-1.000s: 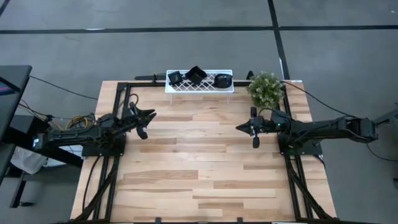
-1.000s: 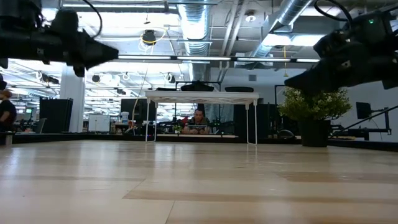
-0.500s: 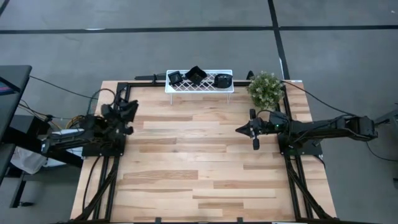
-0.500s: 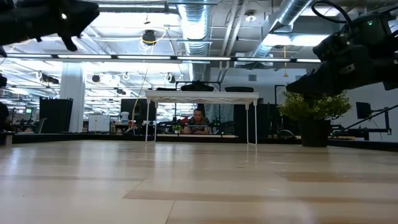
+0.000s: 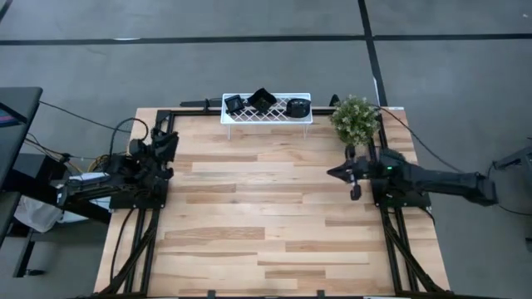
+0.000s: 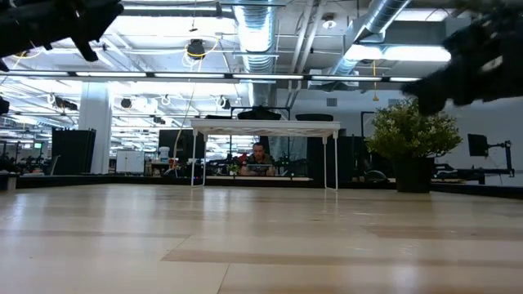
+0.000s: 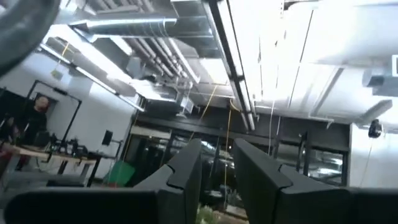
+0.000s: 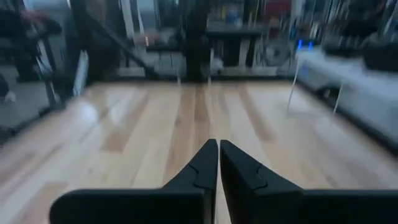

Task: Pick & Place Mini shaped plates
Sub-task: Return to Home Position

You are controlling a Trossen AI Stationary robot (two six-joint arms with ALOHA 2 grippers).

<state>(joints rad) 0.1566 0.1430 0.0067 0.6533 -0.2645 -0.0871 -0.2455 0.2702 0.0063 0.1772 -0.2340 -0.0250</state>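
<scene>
Black mini shaped plates (image 5: 263,102) are sitting on the white rack (image 5: 266,117). Right gripper (image 8: 218,144) is hanging empty w/ fingers pinched, left gripper (image 7: 217,146) barely parted. Risk imo: right gripper clipping the plant (image 5: 355,119) beside it.

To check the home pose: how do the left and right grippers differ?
The left gripper tilts up toward the ceiling; the right gripper points level over the table. The left gripper's fingers stand slightly apart; the right gripper's are together. Both hold nothing.
</scene>
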